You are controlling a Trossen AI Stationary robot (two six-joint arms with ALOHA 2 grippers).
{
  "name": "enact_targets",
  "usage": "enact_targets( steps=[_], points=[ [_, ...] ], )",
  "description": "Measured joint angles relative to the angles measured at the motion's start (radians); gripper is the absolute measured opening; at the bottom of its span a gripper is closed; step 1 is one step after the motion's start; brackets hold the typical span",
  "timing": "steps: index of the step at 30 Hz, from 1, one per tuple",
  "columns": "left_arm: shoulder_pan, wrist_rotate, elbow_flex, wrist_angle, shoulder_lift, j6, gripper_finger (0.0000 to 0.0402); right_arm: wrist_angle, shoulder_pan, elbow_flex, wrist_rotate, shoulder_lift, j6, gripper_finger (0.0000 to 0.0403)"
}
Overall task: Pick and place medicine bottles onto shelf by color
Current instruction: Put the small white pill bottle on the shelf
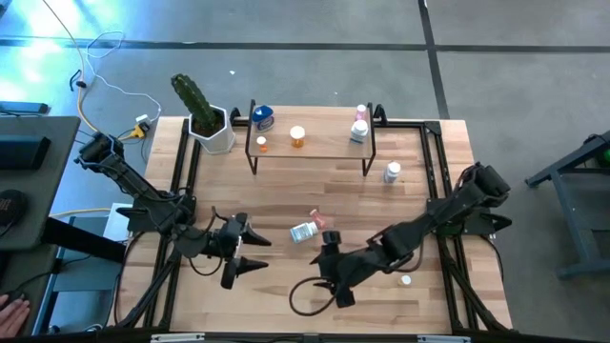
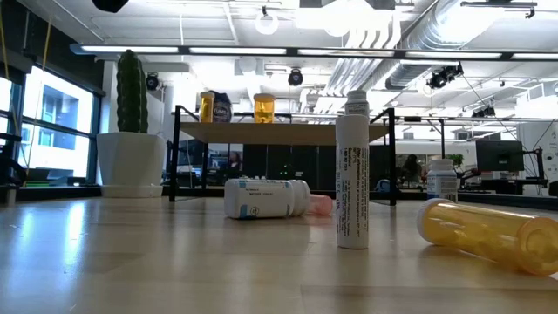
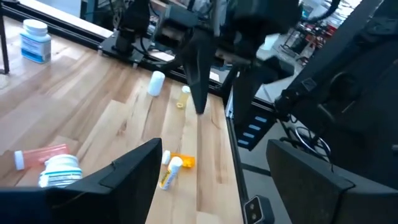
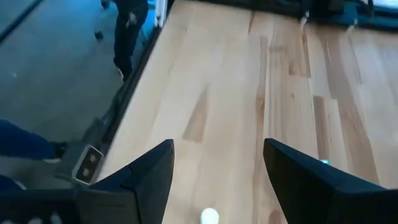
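Left claw (image 1: 250, 251), right claw (image 1: 330, 283) spread wide, empty; cylindrical white bottle (image 1: 304, 232) lies on pale wood-grain table (image 1: 286, 195).

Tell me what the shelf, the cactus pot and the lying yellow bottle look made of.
Shelf: light wood board with visible grain, matte, on thin black legs that look like metal. Cactus pot: smooth white, faceted, slightly glossy; ceramic or plastic, cannot tell which. Yellow bottle: translucent amber, light passes through it, so likely plastic.
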Motion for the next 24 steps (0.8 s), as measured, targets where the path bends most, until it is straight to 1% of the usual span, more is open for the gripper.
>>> enact_targets(
  steps=[6, 12, 16, 24],
  points=[
    [0.0, -0.011, 0.0, 0.0, 0.0, 0.0, 0.028, -0.079, -0.012, 0.0, 0.007, 0.071, 0.02, 0.0239],
    [0.0, -0.011, 0.0, -0.014, 0.0, 0.0, 0.028, -0.106, -0.01, 0.0, -0.041, 0.151, 0.062, 0.0239],
    [-0.001, -0.011, 0.0, -0.046, 0.0, 0.0, 0.028, -0.114, -0.008, 0.0, -0.046, 0.194, 0.089, 0.0239],
    [0.0, -0.006, 0.0, -0.057, 0.0, -0.001, 0.028, -0.162, -0.01, 0.0, -0.037, 0.217, 0.134, 0.0236]
  ],
)
